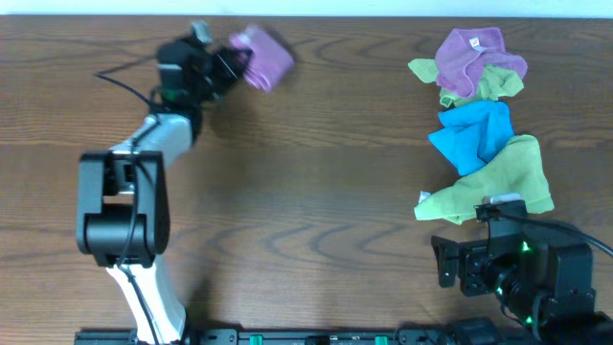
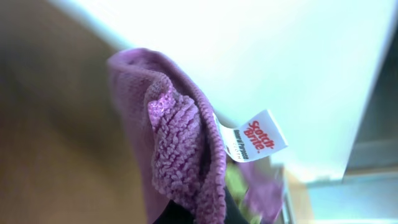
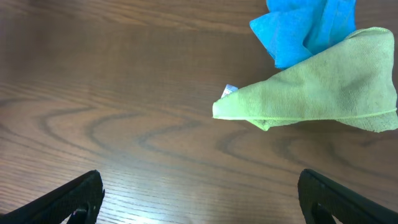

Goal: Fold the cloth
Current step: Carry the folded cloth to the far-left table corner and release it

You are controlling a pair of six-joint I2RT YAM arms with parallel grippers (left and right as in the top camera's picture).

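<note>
Purple microfibre cloth (image 1: 261,57) bunched at far left of desk (image 1: 306,192), pinched in left jaws.
Looks soft, light, limp; best taken by a hemmed corner near the tag (image 2: 258,135). Right jaws wide, empty.

purple cloth (image 1: 261,57) | bunched, white tag (image 2: 261,135) showing | gripped in left claw (image 1: 230,63) | far edge, left side

The cloth (image 1: 261,57) is at the far left of the tabletop (image 1: 316,192), in the left gripper (image 1: 228,65). A pile of cloths (image 1: 479,125) lies far right, with the right gripper (image 1: 498,209) just before it.
</note>
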